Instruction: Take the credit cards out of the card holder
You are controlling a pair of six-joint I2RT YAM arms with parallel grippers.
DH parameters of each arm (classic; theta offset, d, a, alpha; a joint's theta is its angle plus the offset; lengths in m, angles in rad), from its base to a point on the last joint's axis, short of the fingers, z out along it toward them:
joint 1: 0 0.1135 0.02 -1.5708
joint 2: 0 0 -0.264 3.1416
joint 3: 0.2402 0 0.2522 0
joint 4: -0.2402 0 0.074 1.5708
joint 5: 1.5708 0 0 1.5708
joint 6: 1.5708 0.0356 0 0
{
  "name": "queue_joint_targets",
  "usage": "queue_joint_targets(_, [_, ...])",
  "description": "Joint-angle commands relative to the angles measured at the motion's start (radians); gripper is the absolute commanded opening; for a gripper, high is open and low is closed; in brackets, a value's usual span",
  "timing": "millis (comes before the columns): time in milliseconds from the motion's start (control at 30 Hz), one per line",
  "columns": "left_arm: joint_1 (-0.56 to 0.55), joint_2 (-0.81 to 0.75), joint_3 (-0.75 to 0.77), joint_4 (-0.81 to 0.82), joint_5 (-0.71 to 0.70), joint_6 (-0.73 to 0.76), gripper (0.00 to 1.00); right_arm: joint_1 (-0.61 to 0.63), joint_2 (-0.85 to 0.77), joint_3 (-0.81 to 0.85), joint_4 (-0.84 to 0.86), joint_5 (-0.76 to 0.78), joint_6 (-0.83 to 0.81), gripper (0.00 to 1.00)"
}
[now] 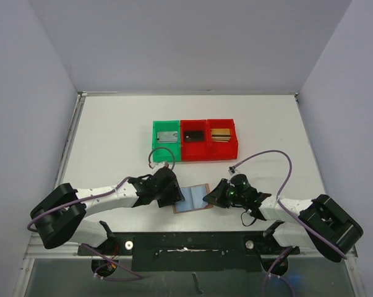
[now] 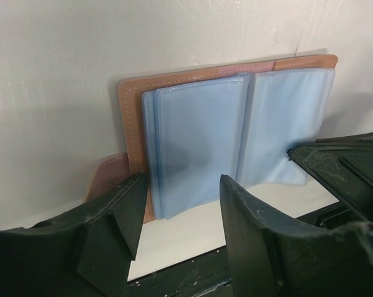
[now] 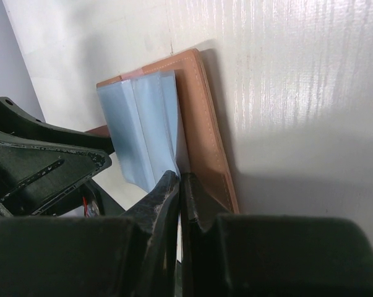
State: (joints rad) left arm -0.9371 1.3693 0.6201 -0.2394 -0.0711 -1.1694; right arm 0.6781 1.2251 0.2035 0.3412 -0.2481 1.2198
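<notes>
Brown leather-look folding card holder lies open on the white surface at the near edge, light-blue plastic sleeves facing up, right between the two arms. The left gripper has its jaws roughly half apart, straddling the left edge of the left sleeve stack without squeezing it. The right gripper has its jaws pressed together, tips at the holder's right side where sleeve meets leather; can't tell if anything is pinched. Farther back sit a green plastic bin and two red plastic bins. Any print on what's inside them is too small to read.
</notes>
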Motion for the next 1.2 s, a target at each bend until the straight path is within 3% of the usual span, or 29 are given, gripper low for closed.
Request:
queue_joint_targets(0, [-0.006, 0.055, -0.006, 0.086, 0.031, 0.012, 0.48, 0.011, 0.015, 0.022, 0.052, -0.011, -0.007, 0.00])
queue_joint_targets(300, [-0.036, 0.148, -0.041, 0.244, 0.112, -0.024, 0.23, 0.012, 0.091, 0.005, 0.203, -0.087, 0.021, 0.00])
queue_joint_targets(433, [-0.037, 0.144, -0.042, 0.294, 0.132, -0.016, 0.18, 0.013, 0.134, 0.008, 0.249, -0.109, 0.028, 0.00])
queue_joint_targets(767, [-0.035, 0.130, -0.032, 0.351, 0.153, -0.007, 0.00, 0.015, 0.111, 0.012, 0.166, -0.069, 0.014, 0.00])
queue_joint_targets(933, [-0.037, 0.102, 0.024, 0.242, 0.086, 0.041, 0.00, 0.017, 0.057, 0.027, 0.075, -0.031, -0.009, 0.01])
queue_joint_targets(1167, [-0.082, 0.163, 0.207, -0.065, -0.096, 0.136, 0.00, 0.017, -0.002, 0.032, 0.023, -0.001, -0.016, 0.02])
